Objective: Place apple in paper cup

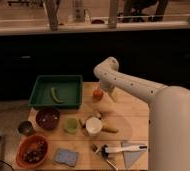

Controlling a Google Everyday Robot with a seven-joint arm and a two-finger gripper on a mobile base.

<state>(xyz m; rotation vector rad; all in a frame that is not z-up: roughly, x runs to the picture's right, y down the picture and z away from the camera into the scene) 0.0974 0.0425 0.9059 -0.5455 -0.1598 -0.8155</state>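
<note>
The apple (97, 94) is a small red-orange fruit on the wooden table, just right of the green tray. The paper cup (93, 126) is short and white; it stands upright nearer the front, below the apple. My gripper (109, 94) hangs at the end of the white arm, right beside the apple on its right side, well above the table top. I cannot tell whether it touches the apple.
A green tray (40, 99) holds a curved green vegetable (56, 95). A dark bowl (48, 118), light green cup (70, 125), grey metal cup (25, 128), orange bowl (32, 150) and blue sponge (66, 156) sit at the front left. A yellow-brown item (108, 129) and a white-handled brush (120, 149) lie near the cup.
</note>
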